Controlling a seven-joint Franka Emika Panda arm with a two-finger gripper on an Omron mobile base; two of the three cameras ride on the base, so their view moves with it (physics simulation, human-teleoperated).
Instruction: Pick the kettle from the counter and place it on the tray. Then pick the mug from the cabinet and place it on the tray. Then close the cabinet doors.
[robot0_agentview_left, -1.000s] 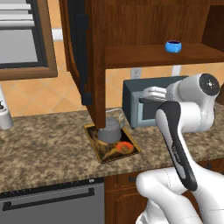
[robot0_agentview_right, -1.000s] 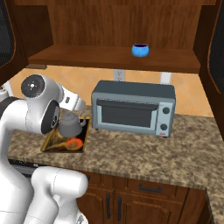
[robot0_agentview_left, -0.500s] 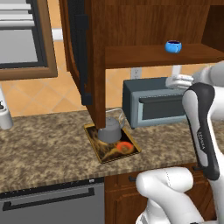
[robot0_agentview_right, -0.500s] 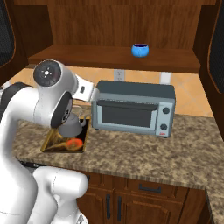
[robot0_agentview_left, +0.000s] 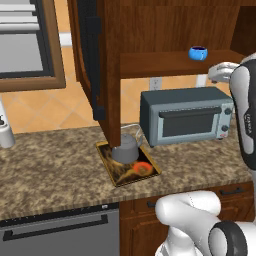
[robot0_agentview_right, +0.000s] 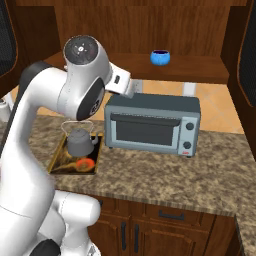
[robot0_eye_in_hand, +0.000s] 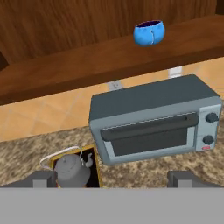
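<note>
Resting on swirl-patterned tray (robot0_agentview_left: 120, 172), domed metal kettle (robot0_agentview_left: 125, 148), round blue mug (robot0_agentview_left: 198, 53) shelved

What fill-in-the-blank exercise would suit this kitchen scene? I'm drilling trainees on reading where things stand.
1. The kettle sits on the ____.
2. The mug rests on the cabinet's ____.
3. The toaster oven stands on the counter directly below the ____.
4. The mug's colour is ____.

Missing words: tray; shelf; mug; blue
</note>
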